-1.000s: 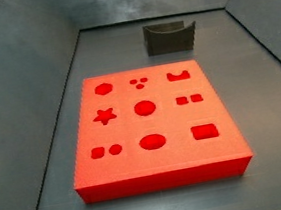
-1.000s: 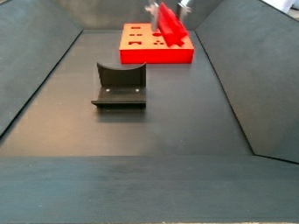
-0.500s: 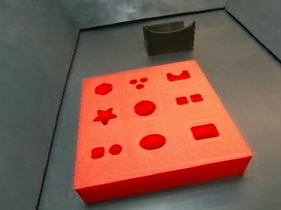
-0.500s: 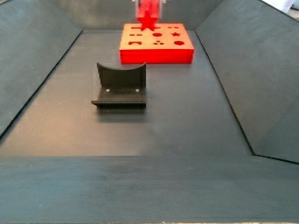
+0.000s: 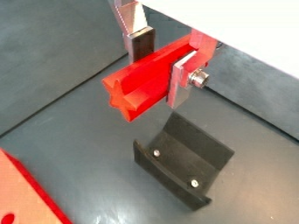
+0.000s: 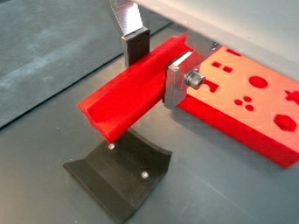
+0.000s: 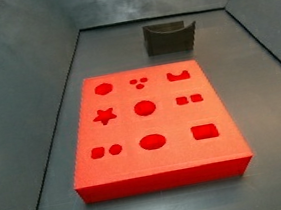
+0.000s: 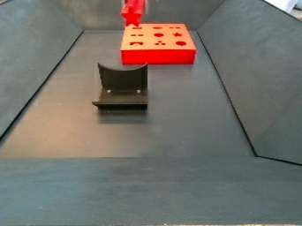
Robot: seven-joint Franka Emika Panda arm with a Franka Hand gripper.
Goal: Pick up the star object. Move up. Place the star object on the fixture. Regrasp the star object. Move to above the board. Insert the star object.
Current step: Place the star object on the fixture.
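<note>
My gripper [image 5: 159, 63] is shut on the star object [image 5: 142, 82], a bright red bar with a five-pointed star end, held across the silver fingers; it also shows in a wrist view [image 6: 131, 94]. The gripper hangs high in the air above the floor. In a side view the star object [image 8: 132, 11] shows at the top edge, left of the board's far end. The fixture [image 5: 183, 161] lies below the gripper in both wrist views [image 6: 117, 172]. The board [image 7: 152, 127] lies flat on the floor.
The dark grey floor is bounded by sloping grey walls [image 8: 41, 71] on both sides. The board [image 6: 251, 107] lies beyond the gripper in a wrist view. A corner of the board [image 5: 26, 192] shows at a wrist view's edge.
The star object has moved left in the side view, from over the board's right part to beyond its left far corner. In the side view facing the fixture nothing on the floor has changed.
</note>
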